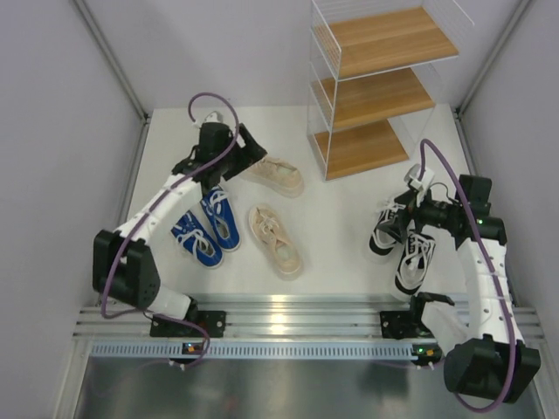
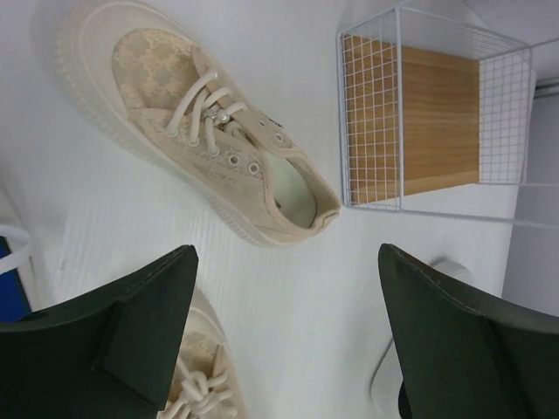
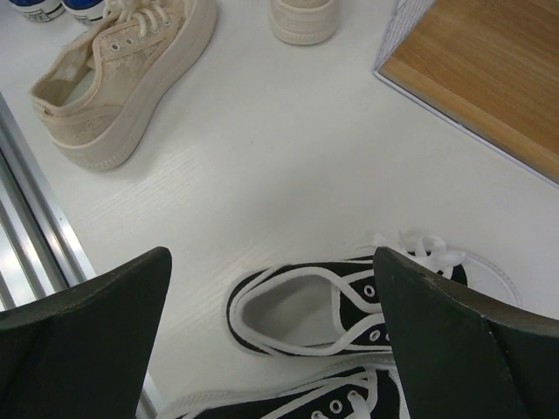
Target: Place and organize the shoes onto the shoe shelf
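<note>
The left arm (image 1: pixel 162 205) rises from its base at the near edge of the table (image 1: pixel 341 218). Its upper link leans out to the left and its forearm slants toward the far side. The wrist is turned to the right, so the left end effector (image 2: pixel 286 251) hangs over the table near the farther of the two beige sneakers (image 1: pixel 275 176). Its dark fingers (image 2: pixel 131 332) stand wide apart with nothing between them. In the left wrist view one beige sneaker lies on its sole beyond the fingertips, and the laced front of another shows beneath one finger. The blue sneakers (image 1: pixel 208 230) lie side by side on the table under this forearm. The second beige sneaker lies apart from the first, nearer the arms' bases and about mid-table. The right arm (image 1: pixel 485 271) climbs along the right edge and bends at the elbow. Its wrist turns back to the left, holding the right end effector (image 3: pixel 272 253) above the black sneakers (image 1: pixel 400 244), which lie side by side near the right front of the table. Its fingers (image 3: pixel 87 340) are also spread wide and grip nothing. One black sneaker, its opening upward, lies on the table below the gap between them, and the other shows at the bottom edge of that view. The shoe shelf (image 1: pixel 384 39) stands upright at the far side of the table, right of centre, well apart from both end effectors.
</note>
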{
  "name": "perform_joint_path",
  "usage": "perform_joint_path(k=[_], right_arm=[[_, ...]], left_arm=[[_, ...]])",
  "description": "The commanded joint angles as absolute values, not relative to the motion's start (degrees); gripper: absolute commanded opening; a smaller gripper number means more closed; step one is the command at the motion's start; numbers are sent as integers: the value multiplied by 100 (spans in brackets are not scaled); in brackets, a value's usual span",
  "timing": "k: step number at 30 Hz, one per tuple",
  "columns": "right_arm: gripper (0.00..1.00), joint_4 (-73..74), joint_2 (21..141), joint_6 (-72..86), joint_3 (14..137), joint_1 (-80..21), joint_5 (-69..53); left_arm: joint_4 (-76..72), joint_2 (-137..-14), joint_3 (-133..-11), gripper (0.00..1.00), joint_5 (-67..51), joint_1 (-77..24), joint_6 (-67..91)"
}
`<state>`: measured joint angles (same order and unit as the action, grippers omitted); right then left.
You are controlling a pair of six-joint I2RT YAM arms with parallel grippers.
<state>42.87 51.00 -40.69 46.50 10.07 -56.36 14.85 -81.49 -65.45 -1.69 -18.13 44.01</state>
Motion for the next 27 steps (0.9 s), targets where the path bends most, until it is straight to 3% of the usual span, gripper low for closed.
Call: perform_joint_path(k=[1,8,20,24,27], right_arm=[[99,4157,5019,-4289,4693,1090,-5854],[99,4192,5019,-4307,4649,1160,-5792],[99,4201,4992,-4298,4623,1230,-5757],[99,4210,4992,-4298,4623,1248,-5766],[99,4219,4983,-4324,4614,1266,-5774]], left_arm=[[2317,-8849,-7355,89,913,-2170,5448],[3198,-9807,-8173,84,1696,-2584,6214],[3261,-11336,-9157,79,1669,-2584,6161],[3269,-11654,-9281,63,1705,-2549,6091],[3252,-11821,-9281,37,1679,-2514,6030]])
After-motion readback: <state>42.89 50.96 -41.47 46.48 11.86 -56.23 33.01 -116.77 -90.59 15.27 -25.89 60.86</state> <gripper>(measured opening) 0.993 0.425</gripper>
